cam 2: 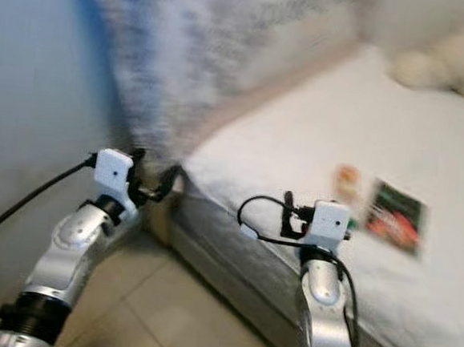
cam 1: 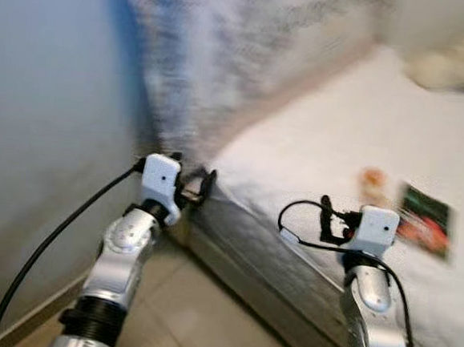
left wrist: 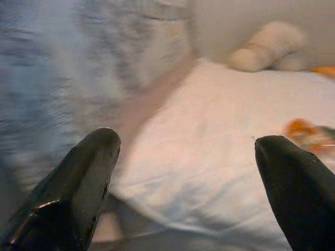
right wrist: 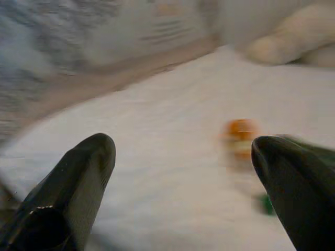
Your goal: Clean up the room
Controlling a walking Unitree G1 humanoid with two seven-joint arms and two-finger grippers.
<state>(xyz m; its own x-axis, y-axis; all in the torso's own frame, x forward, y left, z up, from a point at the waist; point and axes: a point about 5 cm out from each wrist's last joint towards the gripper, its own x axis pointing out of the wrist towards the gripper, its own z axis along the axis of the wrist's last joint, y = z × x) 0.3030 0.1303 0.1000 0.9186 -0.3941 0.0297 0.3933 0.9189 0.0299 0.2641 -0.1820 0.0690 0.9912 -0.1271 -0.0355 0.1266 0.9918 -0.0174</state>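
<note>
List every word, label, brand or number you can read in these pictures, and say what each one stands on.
None can be read.
The dark packet with red and green print on the white bed: print too blurred to read.
The small orange item beside it: too blurred to tell whether it carries text.
The patterned upright item at the bed's far side: grey streaks, motion-blurred, no legible text.

Packet point(cam 1: 424, 220) lies on bed point(cam 1: 323, 140)

white bed point(cam 1: 331, 141), tiled floor point(cam 1: 197, 315), patterned upright item point(cam 1: 209, 51)
</note>
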